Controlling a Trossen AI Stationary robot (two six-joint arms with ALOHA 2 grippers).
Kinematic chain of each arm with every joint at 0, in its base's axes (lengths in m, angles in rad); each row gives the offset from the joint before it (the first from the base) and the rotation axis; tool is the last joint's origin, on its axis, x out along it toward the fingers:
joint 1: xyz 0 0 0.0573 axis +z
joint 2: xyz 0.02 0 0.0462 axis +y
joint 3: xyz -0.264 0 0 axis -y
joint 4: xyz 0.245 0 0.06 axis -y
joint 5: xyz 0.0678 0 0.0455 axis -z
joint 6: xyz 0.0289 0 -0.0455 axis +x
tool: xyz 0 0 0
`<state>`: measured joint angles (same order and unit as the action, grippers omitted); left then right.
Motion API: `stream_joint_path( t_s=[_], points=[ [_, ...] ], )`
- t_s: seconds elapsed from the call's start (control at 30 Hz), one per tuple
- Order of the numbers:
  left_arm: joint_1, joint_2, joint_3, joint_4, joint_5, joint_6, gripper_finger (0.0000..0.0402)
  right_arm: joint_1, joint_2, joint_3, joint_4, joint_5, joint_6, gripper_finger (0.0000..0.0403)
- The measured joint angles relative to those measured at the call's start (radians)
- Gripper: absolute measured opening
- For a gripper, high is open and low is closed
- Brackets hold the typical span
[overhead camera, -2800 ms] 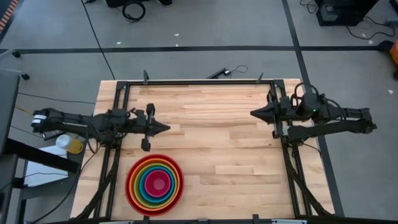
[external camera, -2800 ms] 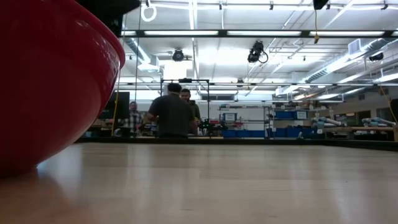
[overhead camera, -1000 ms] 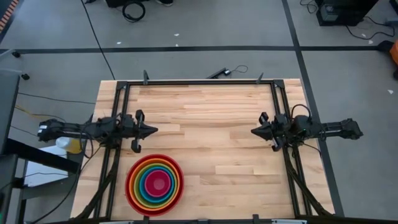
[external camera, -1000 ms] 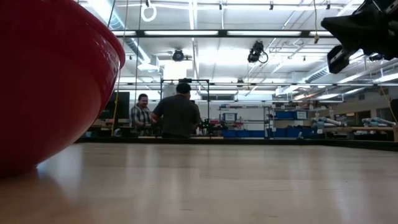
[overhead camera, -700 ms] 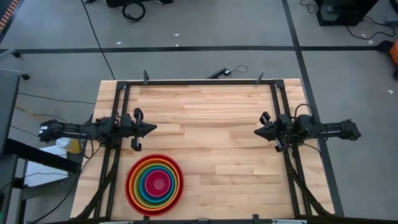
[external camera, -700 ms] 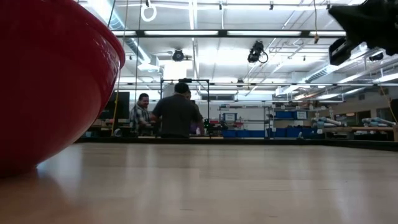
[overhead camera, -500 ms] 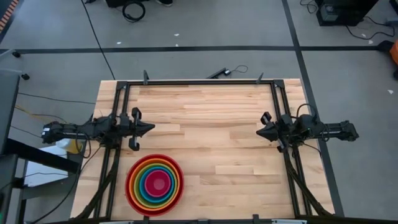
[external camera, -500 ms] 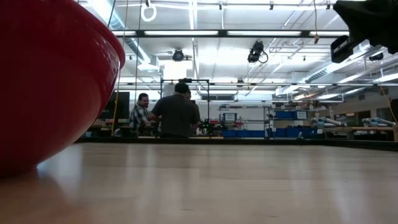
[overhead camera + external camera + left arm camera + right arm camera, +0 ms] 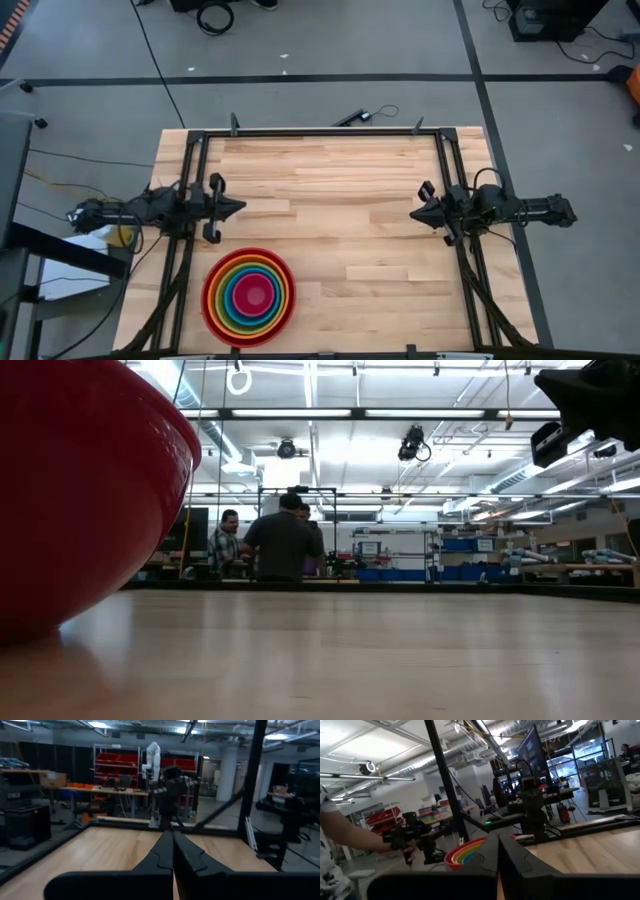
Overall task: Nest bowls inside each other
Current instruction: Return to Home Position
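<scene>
The bowls (image 9: 249,297) stand nested in one stack near the table's front left: a red outer bowl with orange, green and blue rings and a magenta centre. The red wall (image 9: 80,490) fills the left of the low view, its underside on the wood. The stack's rim (image 9: 465,854) shows in the right wrist view. My left gripper (image 9: 240,207) is shut and holds nothing, at the left edge, just beyond the stack. My right gripper (image 9: 413,213) is shut and holds nothing, at the right edge. Their closed fingertips show in the wrist views (image 9: 172,836) (image 9: 497,837).
Black frame rails (image 9: 196,180) (image 9: 450,170) run along the table's left, right and far sides. Bare wood (image 9: 340,220) lies between the grippers. People (image 9: 280,545) stand in the room beyond the far edge. A person's arm (image 9: 350,832) shows in the right wrist view.
My left gripper has drawn back a little toward the table's left edge, staying shut. My right gripper has moved slightly toward the front and come down, also shut. The nested bowls have kept still.
</scene>
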<state>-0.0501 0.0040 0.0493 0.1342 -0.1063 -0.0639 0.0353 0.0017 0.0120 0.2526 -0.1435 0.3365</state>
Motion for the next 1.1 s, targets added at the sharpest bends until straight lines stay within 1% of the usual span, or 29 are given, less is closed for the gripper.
stream_joint_path(
  t_s=[0.1,0.27,0.5,1.1],
  points=[
    [0.0,0.002,-0.04,0.023,0.017,-0.005,0.0002,0.0,0.001,0.0,-0.003,0.015,-0.023,0.0009],
    [0.0,0.009,-0.04,0.027,0.014,0.005,0.0002,0.0,0.001,0.0,0.0,0.011,-0.025,0.0012],
    [0.0,0.009,-0.041,0.026,0.014,-0.035,0.0002,0.0,0.001,0.0,0.0,0.011,-0.025,0.0025],
    [0.0,0.009,-0.041,0.025,0.014,-0.038,0.0002,0.0,0.001,0.0,0.0,0.011,-0.025,0.0024]
  ],
)
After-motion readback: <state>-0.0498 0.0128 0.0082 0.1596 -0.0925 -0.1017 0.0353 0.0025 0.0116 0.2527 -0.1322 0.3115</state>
